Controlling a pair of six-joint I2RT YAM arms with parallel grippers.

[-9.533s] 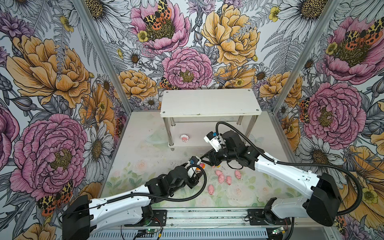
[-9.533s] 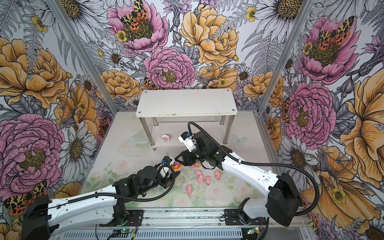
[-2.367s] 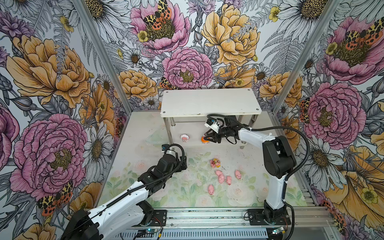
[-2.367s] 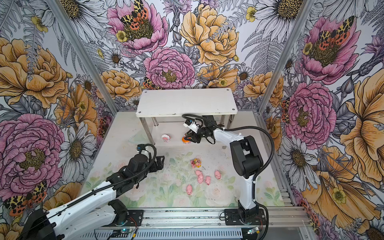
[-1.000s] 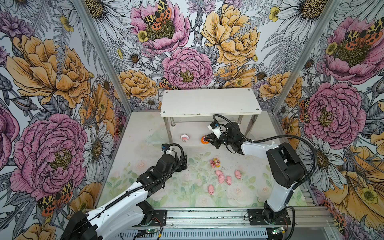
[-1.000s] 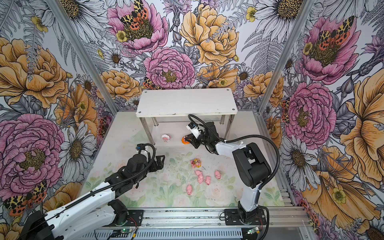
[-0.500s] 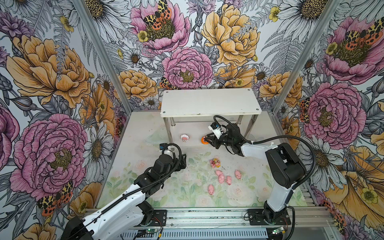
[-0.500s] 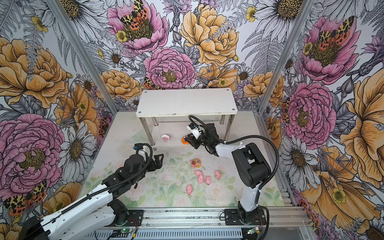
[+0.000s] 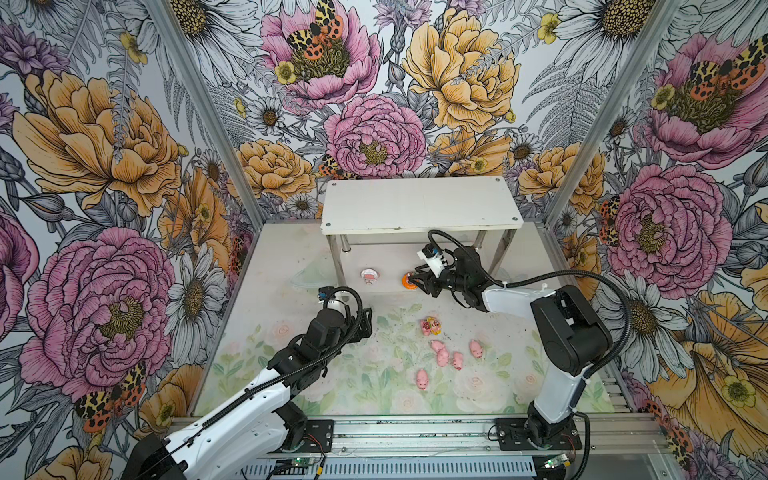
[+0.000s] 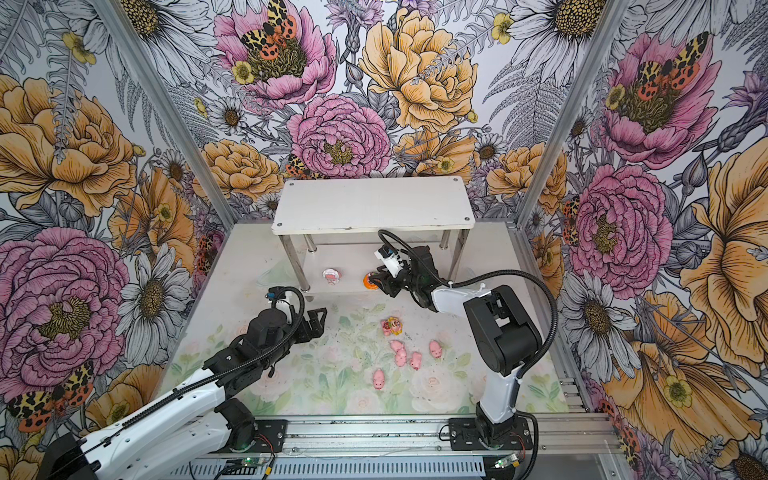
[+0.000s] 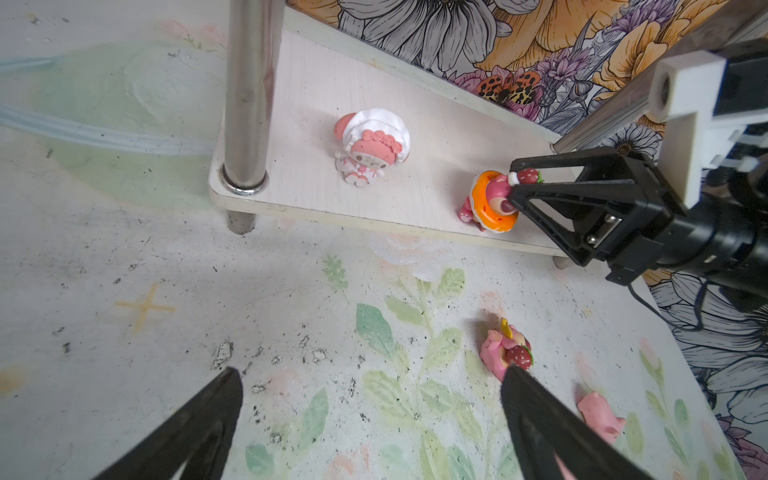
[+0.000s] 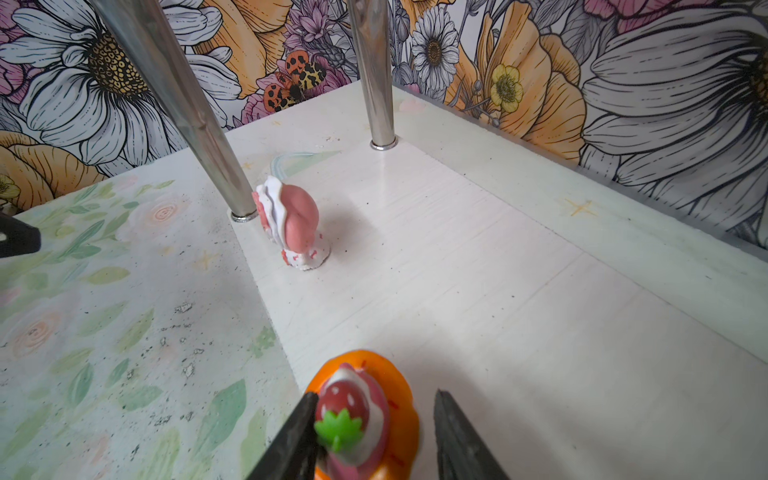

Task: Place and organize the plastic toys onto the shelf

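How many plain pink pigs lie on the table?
5, all on the table: a close group of four pigs, and a fifth pig alone nearer the front. Others may hide under the shelf top.

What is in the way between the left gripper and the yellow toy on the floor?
Nothing that shows. Only bare mat lies between the open left gripper and the yellow toy. In the left wrist view the toy sits just by one fingertip.

shelf (image 9: 415, 203) lower tier mostly in view below its top board, orange toy (image 12: 386, 415) cut off by the frame edge, pigs (image 9: 442, 355) too small for faces in both top views, one pig (image 11: 600, 417) partly behind left gripper (image 11: 370, 374)
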